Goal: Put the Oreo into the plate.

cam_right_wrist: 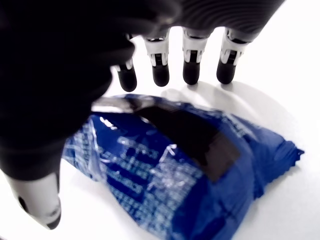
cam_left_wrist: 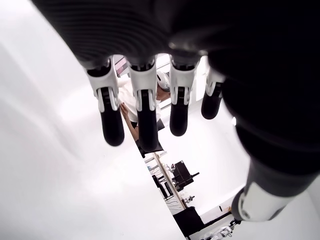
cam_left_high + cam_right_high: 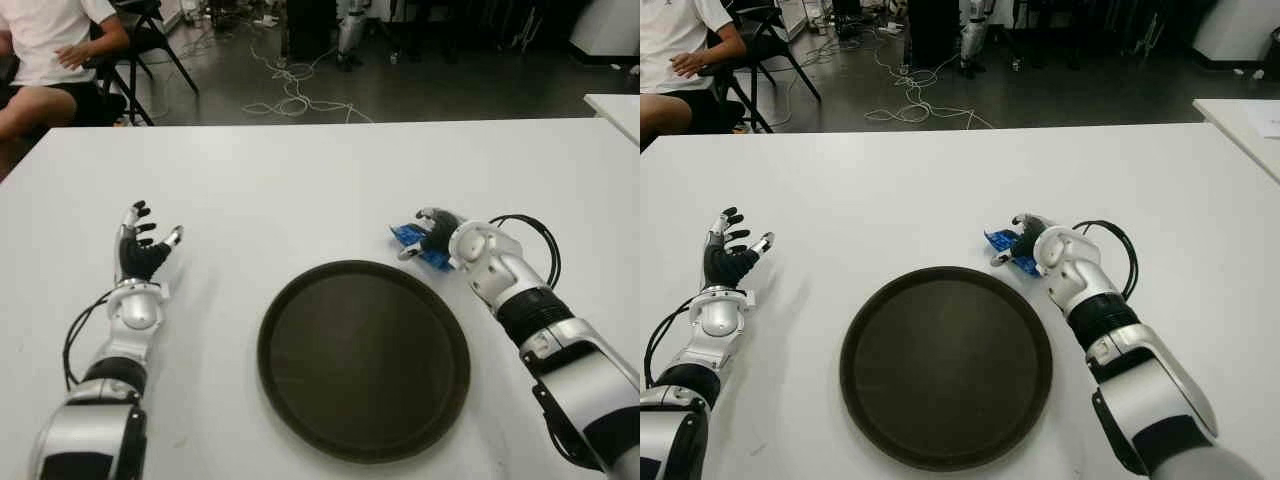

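left eye view looks down on a white table (image 3: 300, 180) with a round, dark plate (image 3: 364, 359) lying flat near its front edge, between the robot's two arms. the right hand (image 3: 432, 234) is just beyond the plate's far right rim, bent over a small blue oreo packet (image 3: 408, 238) that lies on the table outside the plate, close to the rim but not on it. right wrist view shows the packet from close by: a crinkled blue wrapper (image 1: 190, 170) with pale print, flat on the white surface beneath the palm. four dark fingertips (image 1: 161, 75) reach down past the packet's far edge and the thumb (image 1: 37, 210) comes down on its near side, so the hand is cupped around the packet with the fingers not closed onto it; whether any finger touches the wrapper cannot be told. the left hand (image 3: 143, 252) shows to the left of the plate, well apart from it, palm up off the table with its fingers spread and nothing in them; left wrist view confirms four straight fingers (image 2: 142, 115) held apart. at the far left corner, behind the table, a person (image 3: 45, 55) in a white shirt sits on a chair, and cables (image 3: 290, 90) lie on the dark floor beyond.
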